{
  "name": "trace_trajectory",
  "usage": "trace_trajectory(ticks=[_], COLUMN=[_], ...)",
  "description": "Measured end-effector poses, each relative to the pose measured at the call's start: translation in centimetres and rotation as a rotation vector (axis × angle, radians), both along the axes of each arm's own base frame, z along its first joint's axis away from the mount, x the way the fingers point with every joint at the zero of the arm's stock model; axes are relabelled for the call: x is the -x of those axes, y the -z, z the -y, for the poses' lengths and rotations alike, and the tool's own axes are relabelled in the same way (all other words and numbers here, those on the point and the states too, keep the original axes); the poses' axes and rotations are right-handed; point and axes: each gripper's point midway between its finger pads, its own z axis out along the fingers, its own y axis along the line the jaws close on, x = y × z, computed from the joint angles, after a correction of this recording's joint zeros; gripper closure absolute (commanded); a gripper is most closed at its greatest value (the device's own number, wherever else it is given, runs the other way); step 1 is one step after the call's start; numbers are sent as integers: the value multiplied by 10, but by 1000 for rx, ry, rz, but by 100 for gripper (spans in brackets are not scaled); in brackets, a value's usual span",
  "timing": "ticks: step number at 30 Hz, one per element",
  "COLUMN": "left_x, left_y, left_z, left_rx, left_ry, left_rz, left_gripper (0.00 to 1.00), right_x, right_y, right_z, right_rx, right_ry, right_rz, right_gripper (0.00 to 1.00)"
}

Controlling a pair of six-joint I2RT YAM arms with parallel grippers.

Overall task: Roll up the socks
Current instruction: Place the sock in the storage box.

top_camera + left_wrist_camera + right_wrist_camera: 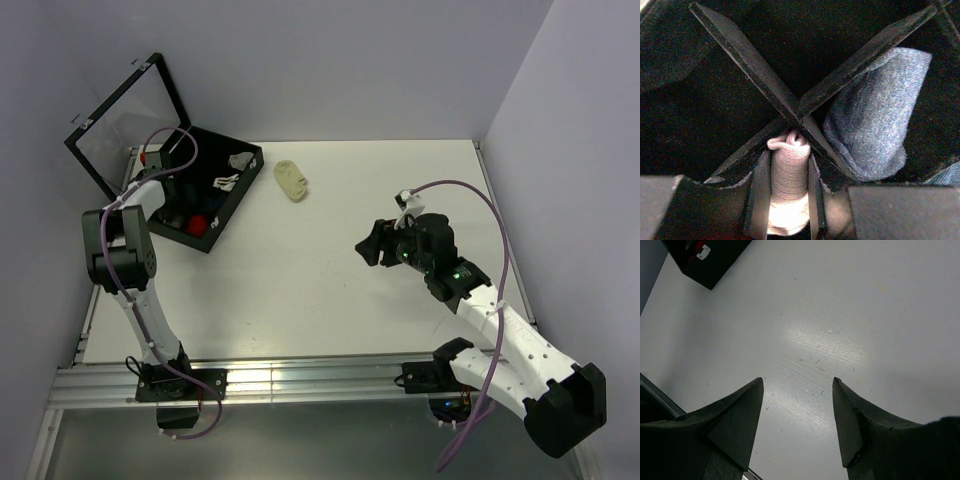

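Observation:
My left gripper [788,156] reaches down into the black divided box [215,205] and is shut on the dusty-pink sock [788,172]. That sock is a tight roll standing between the fingers [760,187], its top right at the crossing of the box's dividers [797,116]. A blue-grey sock [875,120] fills the compartment to the right of the crossing. In the top view the left gripper [170,185] is mostly hidden inside the box. My right gripper [372,243] hovers open over bare table, with nothing between its fingers [742,420].
The box's lid [125,120] stands open at the back left. Small white-grey items [238,160] and something red [198,223] lie in other compartments. A small pale-yellow sock [292,181] rests on the white table [330,290] just right of the box. Grey walls close both sides.

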Motion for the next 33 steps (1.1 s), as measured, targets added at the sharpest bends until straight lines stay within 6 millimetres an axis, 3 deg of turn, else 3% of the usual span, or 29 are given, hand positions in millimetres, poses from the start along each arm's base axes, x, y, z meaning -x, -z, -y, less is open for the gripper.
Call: trace_trajectory(ticks=[6,13,33], left_x=[2,3,10], left_y=[5,4,-14], left_z=[0,0,4], left_rx=[31,42,80], left_ry=[5,5,-62], left_rz=[-81,-96,-71], left_gripper=[100,76,48], right_x=[-1,-1,5], right_y=[5,6,-1], right_z=[0,0,4], right_rx=[8,10,9], right_ry=[-1,-1,-1], right_rz=[-14,-17,-1], right_gripper=[36,36,36])
